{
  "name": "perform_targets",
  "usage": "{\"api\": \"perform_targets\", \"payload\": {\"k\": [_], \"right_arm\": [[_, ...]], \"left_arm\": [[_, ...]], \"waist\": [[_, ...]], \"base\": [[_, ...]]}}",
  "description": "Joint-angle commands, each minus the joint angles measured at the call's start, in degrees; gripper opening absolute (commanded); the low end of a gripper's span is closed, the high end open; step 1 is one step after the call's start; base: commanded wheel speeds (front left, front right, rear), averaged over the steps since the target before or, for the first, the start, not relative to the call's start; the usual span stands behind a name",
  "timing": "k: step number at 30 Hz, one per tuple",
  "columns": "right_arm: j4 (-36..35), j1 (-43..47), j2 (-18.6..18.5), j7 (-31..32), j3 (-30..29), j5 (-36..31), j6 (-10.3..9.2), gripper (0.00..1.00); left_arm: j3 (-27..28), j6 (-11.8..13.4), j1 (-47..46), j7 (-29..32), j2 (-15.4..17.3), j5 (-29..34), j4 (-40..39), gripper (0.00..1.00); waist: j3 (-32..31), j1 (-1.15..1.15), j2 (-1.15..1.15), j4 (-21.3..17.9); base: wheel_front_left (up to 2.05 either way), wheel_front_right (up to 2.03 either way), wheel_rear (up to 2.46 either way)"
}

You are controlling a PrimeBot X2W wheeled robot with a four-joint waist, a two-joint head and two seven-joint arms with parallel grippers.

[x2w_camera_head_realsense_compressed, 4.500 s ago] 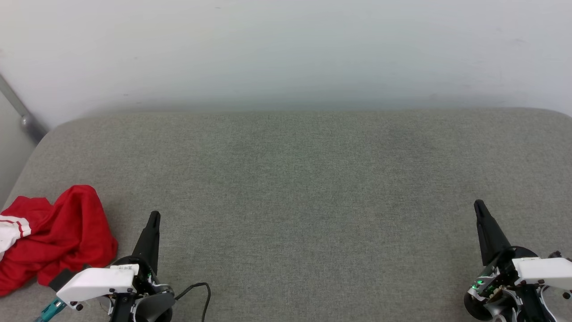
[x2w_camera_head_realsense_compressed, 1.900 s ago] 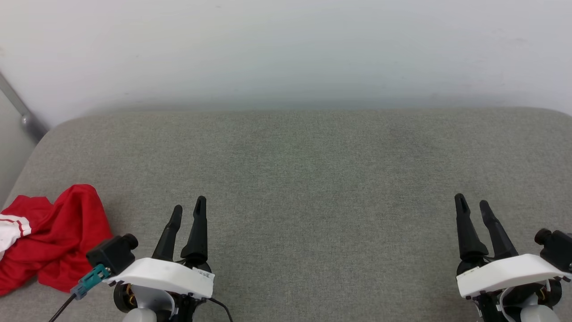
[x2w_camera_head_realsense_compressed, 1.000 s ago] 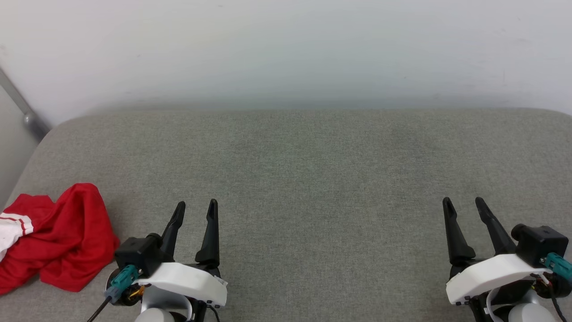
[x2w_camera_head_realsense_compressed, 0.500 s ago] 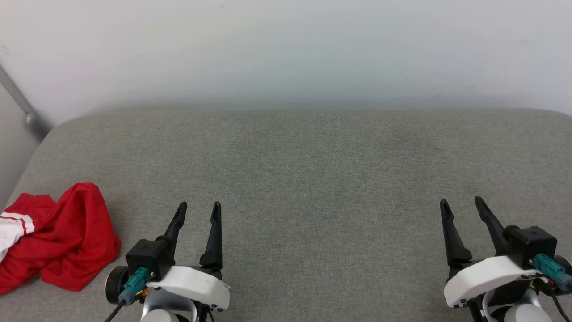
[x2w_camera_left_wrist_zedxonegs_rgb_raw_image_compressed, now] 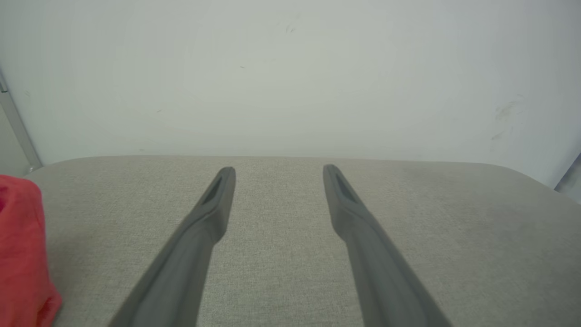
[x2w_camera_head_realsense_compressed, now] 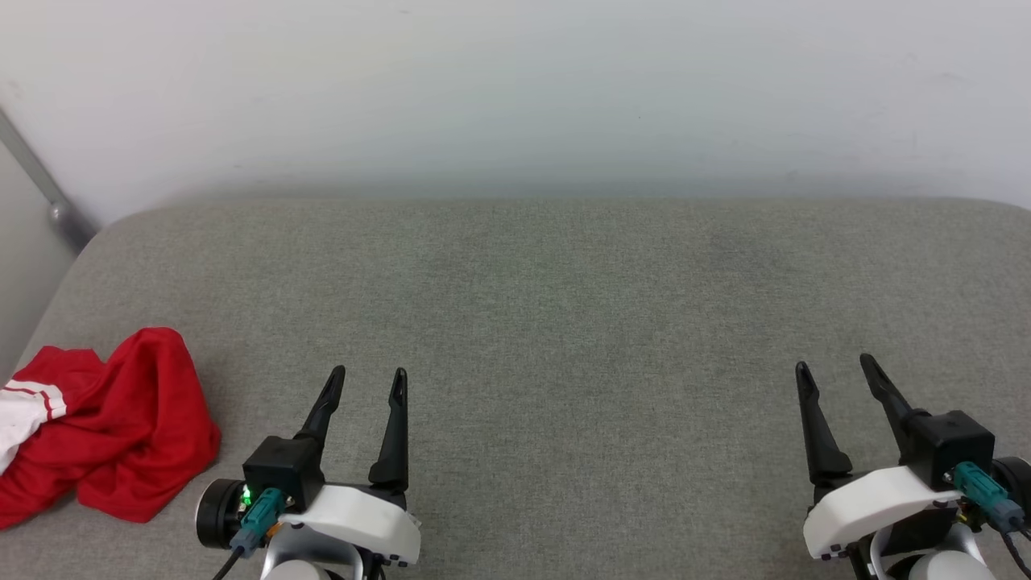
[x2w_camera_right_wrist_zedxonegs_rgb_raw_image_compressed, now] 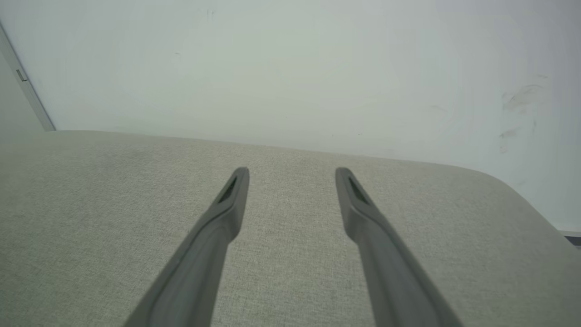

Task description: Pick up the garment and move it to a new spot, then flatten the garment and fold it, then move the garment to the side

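- One grey upholstered surface (x2w_camera_head_realsense_compressed: 564,306) takes up most of the head view and backs onto a pale wall (x2w_camera_head_realsense_compressed: 515,97). Its middle is bare, so I judge it a suitable new spot.
- The garment (x2w_camera_head_realsense_compressed: 121,435) lies crumpled at the surface's left end, well apart from the centre. In the left wrist view its red edge (x2w_camera_left_wrist_zedxonegs_rgb_raw_image_compressed: 20,254) sits at the left border, off the line of the fingers.
- The left gripper (x2w_camera_head_realsense_compressed: 368,373) is just beside the garment, to its right. Its jaws are spread wide and it holds nothing.
- The right gripper (x2w_camera_head_realsense_compressed: 834,361) is at the far right, well apart from the garment. Its jaws are also spread and it too holds nothing.
- The white sleeve panel (x2w_camera_head_realsense_compressed: 24,403) with striped trim shows at the heap's left side.
- Step in hand, in my judgement: the pick-up, not yet begun. I would turn the left gripper toward the heap and come down on a raised red fold. I would close on several layers, not a single edge, because thin cloth is likely to slip. I would lift clear before traversing.
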Motion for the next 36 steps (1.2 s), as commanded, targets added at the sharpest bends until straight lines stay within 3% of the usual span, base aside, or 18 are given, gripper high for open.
{"api": "perform_targets", "payload": {"k": [1,26,31,36], "right_arm": [[-0.4,0.46,0.16,-0.47,-0.09,-1.27,-0.02,1.0],[0.51,0.46,0.21,-1.52,-0.68,-1.08,-0.02,1.0],[0.18,0.53,0.21,-1.57,-0.67,-1.41,-0.02,1.0],[-0.34,0.88,0.2,-1.29,0.08,-1.51,-0.02,1.0]], "left_arm": [[-0.19,0.28,-0.62,-0.51,0.16,0.94,0.25,1.0],[-0.76,0.63,-1.02,-1.32,0.16,0.91,1.85,1.0],[-0.73,0.76,-1.41,-1.32,0.17,0.61,2.19,1.0],[-0.59,1.01,-1.97,-1.32,0.16,0.37,2.44,1.0]], "waist": [[-0.04,0.0,0.0,0.03],[-0.15,0.0,0.0,0.36],[-0.05,0.0,0.0,2.15],[0.02,0.0,0.0,6.42]], "base": [[0.0,0.0,0.0],[0.0,0.0,0.0],[0.0,0.0,0.0],[0.0,0.0,0.0]]}}
